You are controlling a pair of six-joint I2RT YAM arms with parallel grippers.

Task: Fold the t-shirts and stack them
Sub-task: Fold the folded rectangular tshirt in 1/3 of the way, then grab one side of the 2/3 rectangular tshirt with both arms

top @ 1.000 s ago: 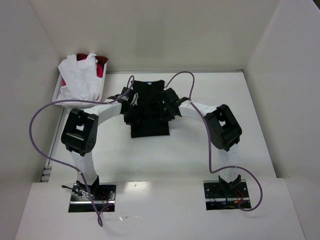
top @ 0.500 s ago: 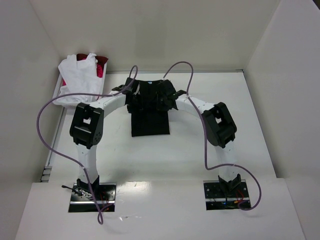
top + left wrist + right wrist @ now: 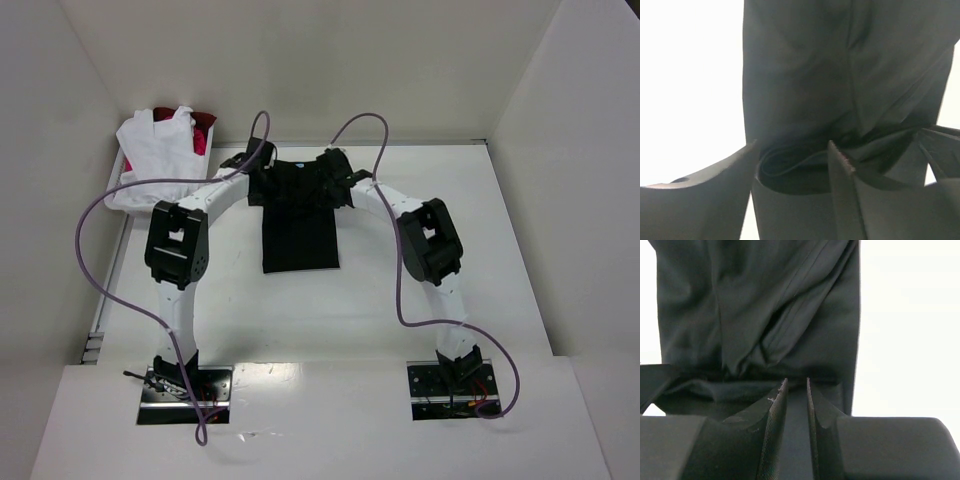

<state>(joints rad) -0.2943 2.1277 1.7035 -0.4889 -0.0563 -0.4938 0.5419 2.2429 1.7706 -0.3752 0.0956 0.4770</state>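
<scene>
Where the black t-shirt [image 3: 300,235] lies: on the table [image 3: 480,260], a narrow folded strip running from the middle toward 12 o'clock; its 12 o'clock end is wider and rumpled, under both grippers.
Other t-shirts: white t-shirt [image 3: 160,155] heaped over the basket [image 3: 113,192] at 10 o'clock; red t-shirt [image 3: 205,128] showing at the heap's 1 o'clock side; both well apart from the black one.
Left gripper [image 3: 792,149]: at the strip's 11 o'clock corner; jaws wide apart; a doubled edge of cloth lies in the gap but is not pinched, as far as the wrist view shows.
Right gripper [image 3: 796,382]: at the 1 o'clock corner; jaws narrow, only a thin slit between them; whether a layer is nipped there I cannot tell.
Step, as I judge it: letting go of the fold at the far end; stacking not begun.
Risk: if one side frees the cloth while the other holds, a withdrawing arm would likely drag that corner and skew the fold; a finger under the top layer could flip it open on the way out; the rumpled end may spring up once free.
Hidden: the far hem, covered by the grippers; the table in both wrist views, bleached white; the basket's contents beneath the white heap.
</scene>
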